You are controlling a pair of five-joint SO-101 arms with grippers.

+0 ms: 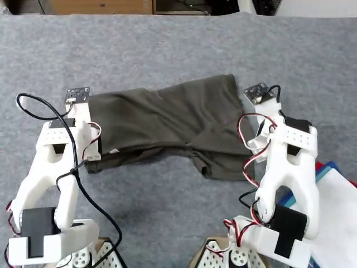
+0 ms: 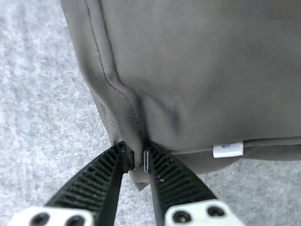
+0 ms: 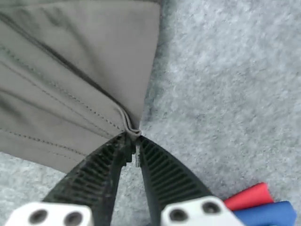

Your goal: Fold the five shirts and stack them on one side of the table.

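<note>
An olive-grey shirt (image 1: 167, 125) lies stretched across the middle of the grey table, partly folded over itself. My left gripper (image 2: 135, 159) is shut on the shirt's (image 2: 197, 70) left edge, pinching a fold of cloth beside a small white label (image 2: 228, 149). My right gripper (image 3: 133, 142) is shut on the shirt's (image 3: 75, 70) right edge, at a stitched hem corner. In the high view the left gripper (image 1: 92, 139) and the right gripper (image 1: 252, 133) sit at opposite ends of the garment.
The grey felt table (image 1: 178, 50) stretches wide behind and in front of the shirt. At the right front edge lie red and blue folded cloths (image 3: 254, 205) and a white one (image 1: 334, 206). Cables (image 1: 33, 111) loop off the arms.
</note>
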